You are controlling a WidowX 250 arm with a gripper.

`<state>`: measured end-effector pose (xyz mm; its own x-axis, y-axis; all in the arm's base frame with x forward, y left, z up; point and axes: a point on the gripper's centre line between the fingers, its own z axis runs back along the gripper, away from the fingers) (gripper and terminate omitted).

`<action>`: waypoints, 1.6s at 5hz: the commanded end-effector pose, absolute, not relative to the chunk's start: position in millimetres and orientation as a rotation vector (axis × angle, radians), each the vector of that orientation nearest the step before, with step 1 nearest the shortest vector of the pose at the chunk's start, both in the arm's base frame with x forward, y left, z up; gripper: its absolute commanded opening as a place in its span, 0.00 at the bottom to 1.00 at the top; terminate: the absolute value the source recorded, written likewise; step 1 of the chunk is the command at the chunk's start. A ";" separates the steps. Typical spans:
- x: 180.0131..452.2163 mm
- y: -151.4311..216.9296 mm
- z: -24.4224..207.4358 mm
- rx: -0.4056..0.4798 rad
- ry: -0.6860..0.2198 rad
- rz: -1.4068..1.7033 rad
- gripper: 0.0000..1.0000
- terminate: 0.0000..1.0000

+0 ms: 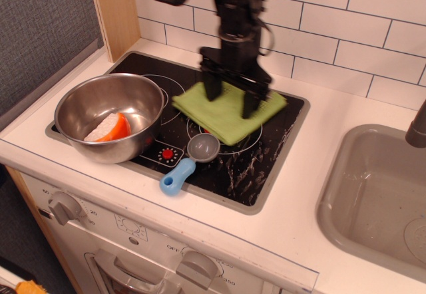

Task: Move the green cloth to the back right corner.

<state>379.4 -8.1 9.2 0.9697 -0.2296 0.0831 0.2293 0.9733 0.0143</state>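
The green cloth point(223, 118) lies flat over the middle of the black cooktop, covering the right burner ring, with its right edge near the back right corner point(297, 102). My gripper point(231, 101) stands upright on the cloth, blurred with motion. Its two fingers are spread wide and their tips rest on the cloth's back half, one finger point(212, 86) at the left and one at the right.
A steel bowl point(110, 111) with an orange and white object point(106, 129) sits front left on the cooktop. A grey scoop with a blue handle point(190, 159) lies just in front of the cloth. A grey sink point(376, 187) is at the right, a tiled wall behind.
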 end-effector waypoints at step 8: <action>381.2 -19.2 113.4 -0.075 -0.234 -0.003 1.00 0.00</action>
